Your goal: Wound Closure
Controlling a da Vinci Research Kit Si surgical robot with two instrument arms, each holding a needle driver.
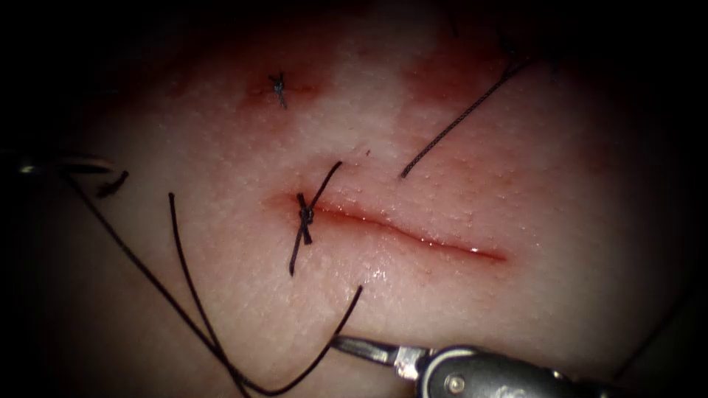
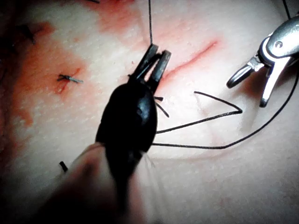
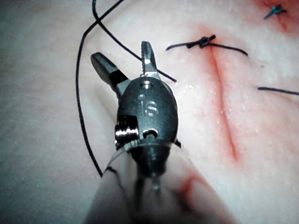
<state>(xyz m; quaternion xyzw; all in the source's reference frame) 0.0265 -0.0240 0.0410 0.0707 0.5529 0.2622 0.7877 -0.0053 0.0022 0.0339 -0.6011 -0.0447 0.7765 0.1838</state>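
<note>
The cut runs across the tissue, with a tied stitch at its left end. My left tool sits in shadow at the far left; in the left wrist view its jaws are shut on the thread. From there the black thread runs down to a loop near the front and ends in a free tail. My right tool lies in front of the cut, jaws open and holding nothing, with the tail just beside them.
An older knot sits in a red patch at the upper left. A loose length of thread lies above the cut's right half, and a short cut end lies by the left tool. Red fluid stains the upper tissue.
</note>
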